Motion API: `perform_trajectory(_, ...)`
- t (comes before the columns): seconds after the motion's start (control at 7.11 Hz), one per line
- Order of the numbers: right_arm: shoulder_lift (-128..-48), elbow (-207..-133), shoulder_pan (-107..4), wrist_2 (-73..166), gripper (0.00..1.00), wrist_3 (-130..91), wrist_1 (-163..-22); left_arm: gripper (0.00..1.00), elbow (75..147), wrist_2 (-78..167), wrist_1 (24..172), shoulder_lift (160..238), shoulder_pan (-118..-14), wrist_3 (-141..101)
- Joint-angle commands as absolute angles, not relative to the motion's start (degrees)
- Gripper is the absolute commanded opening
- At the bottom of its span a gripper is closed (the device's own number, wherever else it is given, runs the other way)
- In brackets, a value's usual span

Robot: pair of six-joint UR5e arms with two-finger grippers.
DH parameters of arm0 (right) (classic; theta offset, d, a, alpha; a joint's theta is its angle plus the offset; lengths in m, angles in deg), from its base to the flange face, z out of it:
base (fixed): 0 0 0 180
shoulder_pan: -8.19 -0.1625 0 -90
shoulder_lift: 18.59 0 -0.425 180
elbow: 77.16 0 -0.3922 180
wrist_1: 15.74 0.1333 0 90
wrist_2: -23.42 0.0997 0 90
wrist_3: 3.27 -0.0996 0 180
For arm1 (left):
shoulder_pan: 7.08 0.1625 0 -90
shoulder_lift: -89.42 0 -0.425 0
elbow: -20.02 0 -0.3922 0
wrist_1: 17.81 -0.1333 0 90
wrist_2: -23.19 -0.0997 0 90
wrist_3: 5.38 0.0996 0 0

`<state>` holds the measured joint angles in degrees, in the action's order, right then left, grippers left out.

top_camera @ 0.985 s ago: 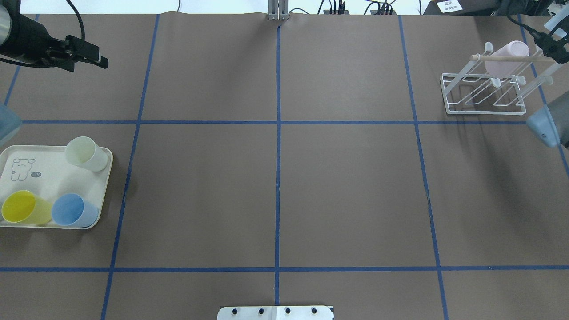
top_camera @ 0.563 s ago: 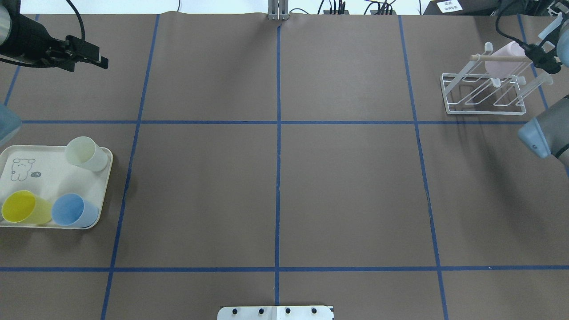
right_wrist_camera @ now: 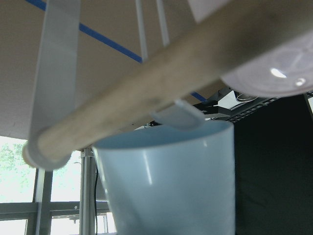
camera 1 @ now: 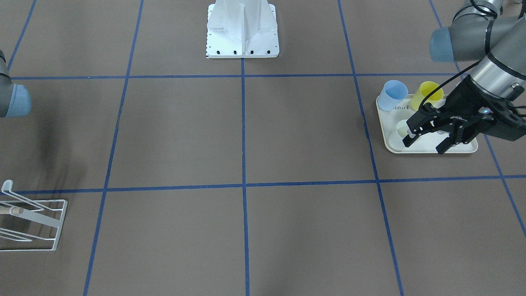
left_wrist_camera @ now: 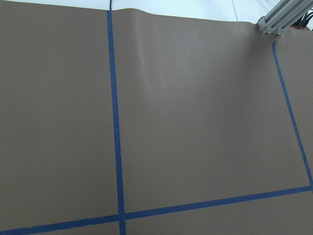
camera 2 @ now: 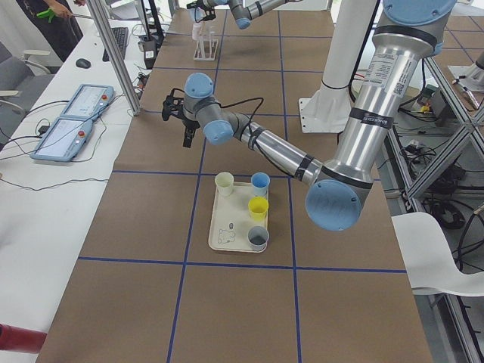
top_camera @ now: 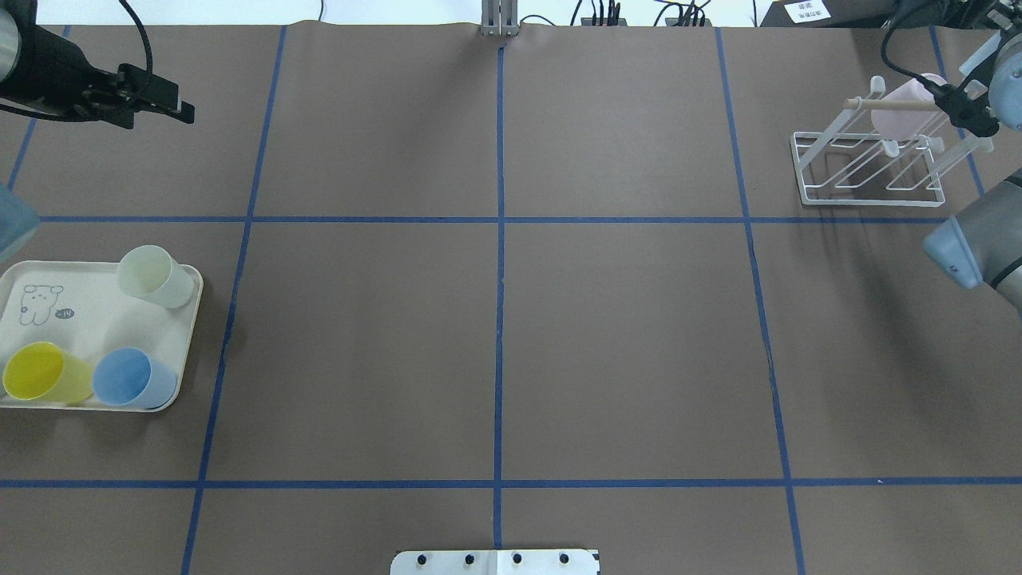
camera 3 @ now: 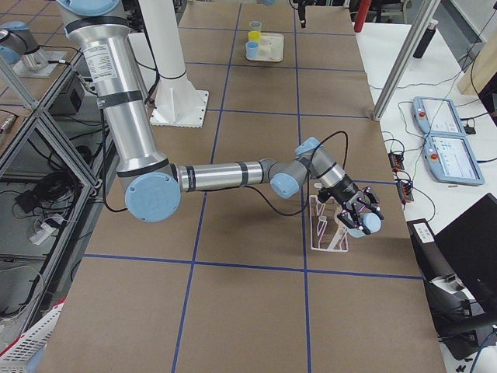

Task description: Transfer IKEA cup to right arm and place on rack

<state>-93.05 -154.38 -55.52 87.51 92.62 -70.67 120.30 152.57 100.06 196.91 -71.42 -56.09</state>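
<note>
One cup matters, the pale-blue one, and the front view misses it. Only the left hand shows there, at the right of frame, jaws wide apart and empty over the tray. The rack is far off at lower left.

Overhead, the rack sits upper right carrying a pink cup, with the right arm beside it.

From the right side, the cup sits at the right hand, by the rack's right end.

The right wrist view puts it lower centre, its long axis running up the frame and its mouth toward the dowel. A prong tip is at its rim. No fingers show, but that hand grips it.
</note>
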Motion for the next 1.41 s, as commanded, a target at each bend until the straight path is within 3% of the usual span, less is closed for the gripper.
perform_trajectory(0.0,-93.1,-154.1,-55.0,86.6,0.39,92.6,-70.7,1.00,120.3,152.6,100.1,196.9,-71.4,-56.1)
perform_trajectory(0.56,-93.1,-153.4,-54.0,85.3,0.43,92.6,-70.7,1.00,120.2,152.6,100.1,196.9,-71.3,-56.1)
perform_trajectory(1.27,-93.1,-152.9,-52.5,83.4,0.57,92.5,-70.7,1.00,120.1,152.6,100.1,196.9,-71.3,-56.1)
